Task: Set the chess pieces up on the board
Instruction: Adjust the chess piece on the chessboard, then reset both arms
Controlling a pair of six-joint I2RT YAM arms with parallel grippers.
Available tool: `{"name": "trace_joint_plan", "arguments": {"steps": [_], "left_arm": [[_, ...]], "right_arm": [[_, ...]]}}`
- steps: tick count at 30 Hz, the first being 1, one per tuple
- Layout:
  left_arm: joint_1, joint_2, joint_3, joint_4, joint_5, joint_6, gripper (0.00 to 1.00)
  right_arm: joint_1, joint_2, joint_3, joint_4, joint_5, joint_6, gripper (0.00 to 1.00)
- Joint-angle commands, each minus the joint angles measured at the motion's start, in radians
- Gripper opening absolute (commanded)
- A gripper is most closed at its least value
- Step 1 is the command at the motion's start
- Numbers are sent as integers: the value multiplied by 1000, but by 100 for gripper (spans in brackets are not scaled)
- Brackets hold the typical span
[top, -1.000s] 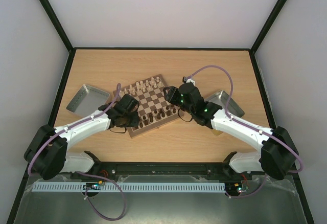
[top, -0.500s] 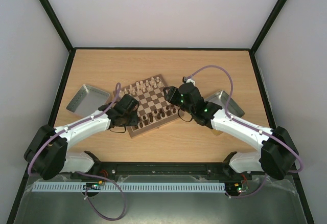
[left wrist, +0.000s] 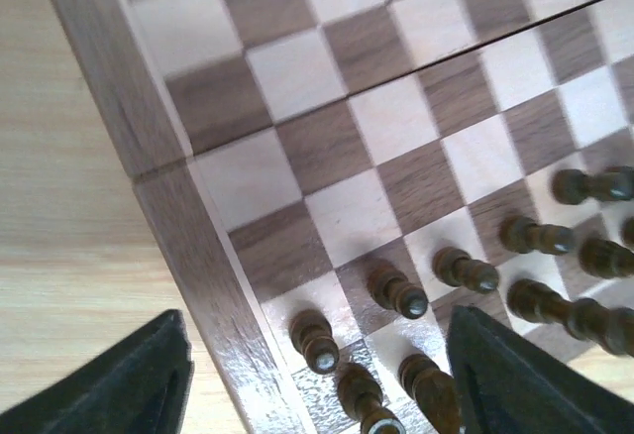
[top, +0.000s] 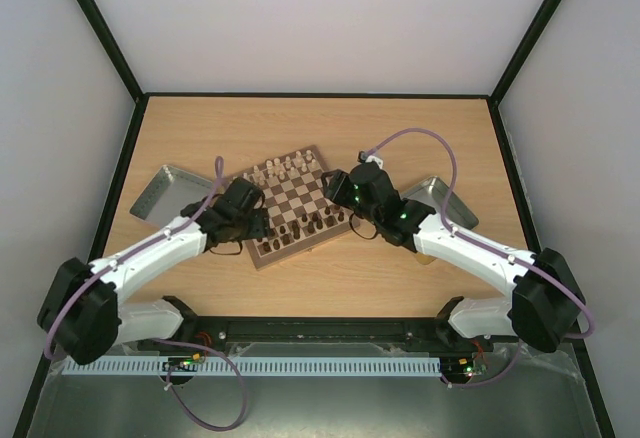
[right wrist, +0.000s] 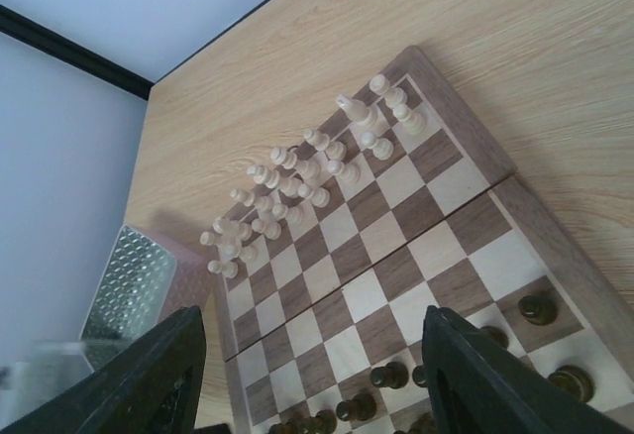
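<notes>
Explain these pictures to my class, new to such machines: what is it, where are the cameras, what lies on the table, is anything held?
Two robot arms are bolted at the table's near edge, each ending in a two-finger gripper. The wide picture comes from a camera above and behind them; the other two come from cameras on the wrists, so dark fingers show at the bottom corners. On the table lies a chessboard, cream pieces along its far side, dark pieces along its near side, with a left tray and a right tray beside it. The left gripper and right gripper hang open by the chessboard, holding nothing.
</notes>
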Motion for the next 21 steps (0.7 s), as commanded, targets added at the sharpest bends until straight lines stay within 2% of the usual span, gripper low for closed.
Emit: {"name": "trace_joint_plan", "arguments": {"steps": [1, 3, 4, 8, 9, 11, 21], "left_arm": [[26, -102, 62, -41, -46, 29, 78], [49, -157, 66, -45, -56, 51, 96], [64, -186, 64, -46, -55, 65, 99], [124, -297, 70, -64, -57, 112, 99], [133, -334, 81, -71, -60, 128, 99], [138, -382, 101, -86, -81, 158, 99], [138, -653, 187, -125, -175, 250, 99]], "right_arm": [[-1, -51, 16, -92, 72, -38, 60], [-1, -76, 16, -152, 108, -64, 63], [-2, -95, 11, -180, 130, -74, 65], [-2, -177, -16, -286, 216, -135, 77], [-1, -201, -21, -315, 239, -146, 83], [-2, -254, -24, -381, 304, -146, 99], [-2, -542, 35, -603, 582, -171, 98]]}}
